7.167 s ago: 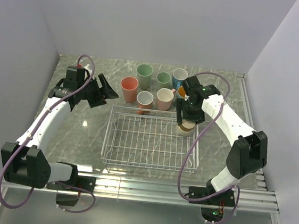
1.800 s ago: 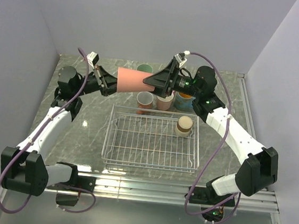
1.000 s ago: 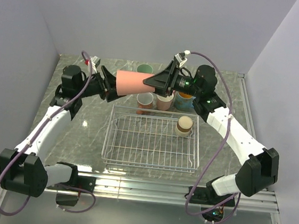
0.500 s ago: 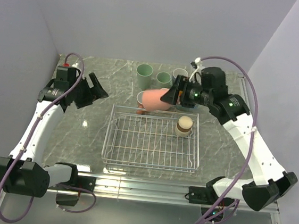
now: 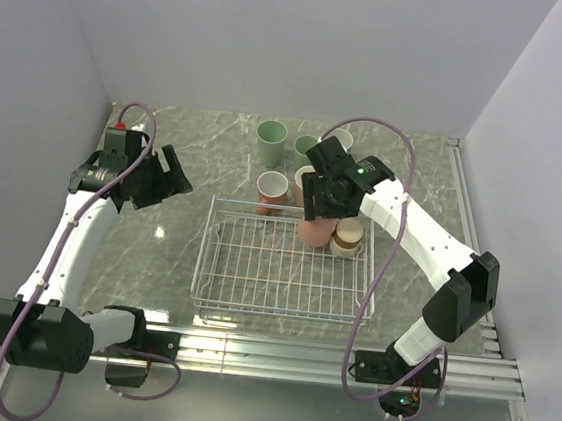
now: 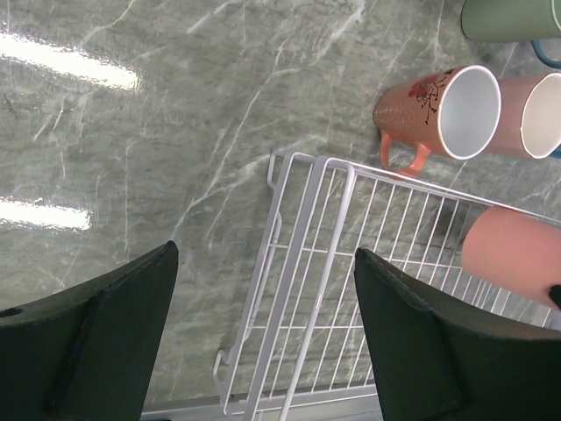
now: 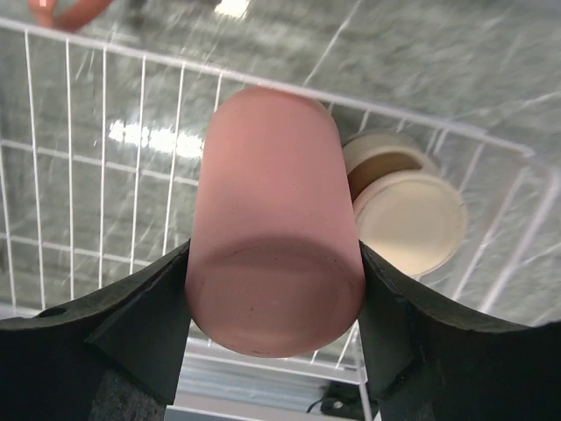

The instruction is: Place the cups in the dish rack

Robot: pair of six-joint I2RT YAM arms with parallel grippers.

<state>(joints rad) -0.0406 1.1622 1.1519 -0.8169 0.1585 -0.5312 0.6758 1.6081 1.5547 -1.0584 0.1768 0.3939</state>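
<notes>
Pink cup (image 7: 272,202) now lowered into dish rack (image 5: 255,268), gripped by right claw (image 7: 273,303); left claw (image 6: 263,342) spread wide, withdrawn.

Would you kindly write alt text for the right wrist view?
The right gripper holds a pink cup, base toward the camera, over the white wire dish rack. A cream-and-brown cup sits in the rack's corner beside it.

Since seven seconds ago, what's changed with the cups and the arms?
The salmon cup left the table; the left gripper passed it over and pulled back, jaws open. The right gripper now holds it mouth down in the dish rack, beside the tan cup. Rack, tan cup and other cups stayed.
</notes>
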